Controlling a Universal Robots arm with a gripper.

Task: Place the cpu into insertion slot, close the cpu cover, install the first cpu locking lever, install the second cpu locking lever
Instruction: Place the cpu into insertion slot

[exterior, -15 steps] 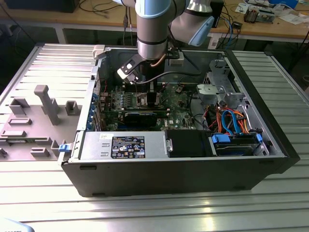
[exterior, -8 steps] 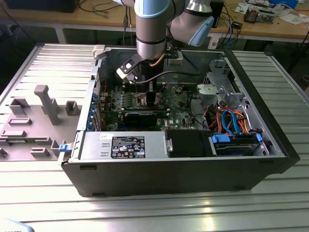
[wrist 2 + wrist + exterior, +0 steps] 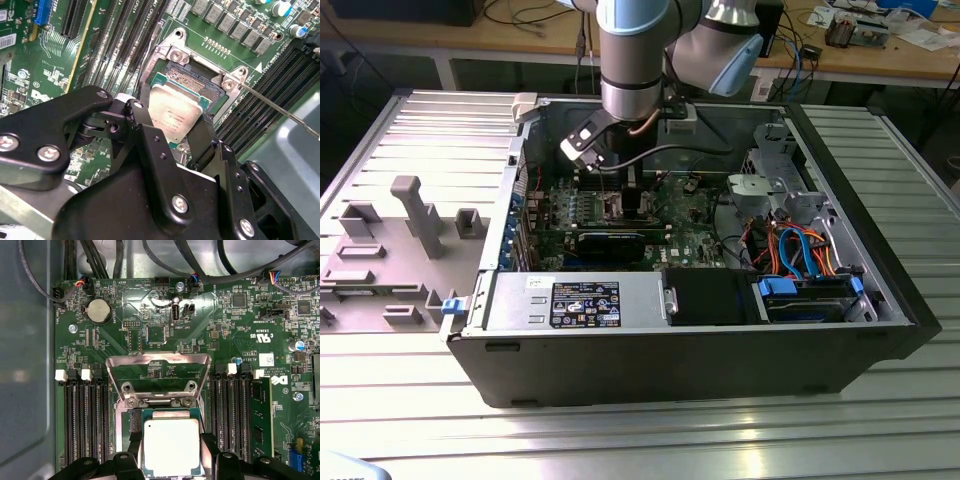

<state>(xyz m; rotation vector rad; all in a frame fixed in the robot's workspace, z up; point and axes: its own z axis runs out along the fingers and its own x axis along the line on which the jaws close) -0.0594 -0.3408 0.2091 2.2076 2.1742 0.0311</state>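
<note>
CPU point(image 3: 171, 445), silver top up, sits between the gripper's point(image 3: 171, 440) two black fingers point(image 3: 136, 440), which press against its opposite edges and pinch it right over the insertion slot point(image 3: 192, 82). The second wrist view looks in at a slant and shows the CPU point(image 3: 175, 112) covering only part of the slot, with a strip of the slot's dark contact field bare beyond the chip's far edge. That view also shows the slot's silver rim with its corner screws, and a thin metal rod point(image 3: 280, 107) running out from one corner of the slot across the memory slots point(image 3: 260, 100). The first wrist view looks straight down and shows the cpu cover point(image 3: 159, 359) swung open on its hinge at the slot's edge, the green circuit board point(image 3: 225, 325) visible through its square window. Rows of long memory slots point(image 3: 82, 420) flank the insertion slot on both sides there. The exterior view shows the arm reaching down into an open computer case point(image 3: 720, 340) that lies on a ribbed metal table point(image 3: 640, 430), with the gripper point(image 3: 603, 185) low over the board at the slot; the chip is too small to make out there.
</note>
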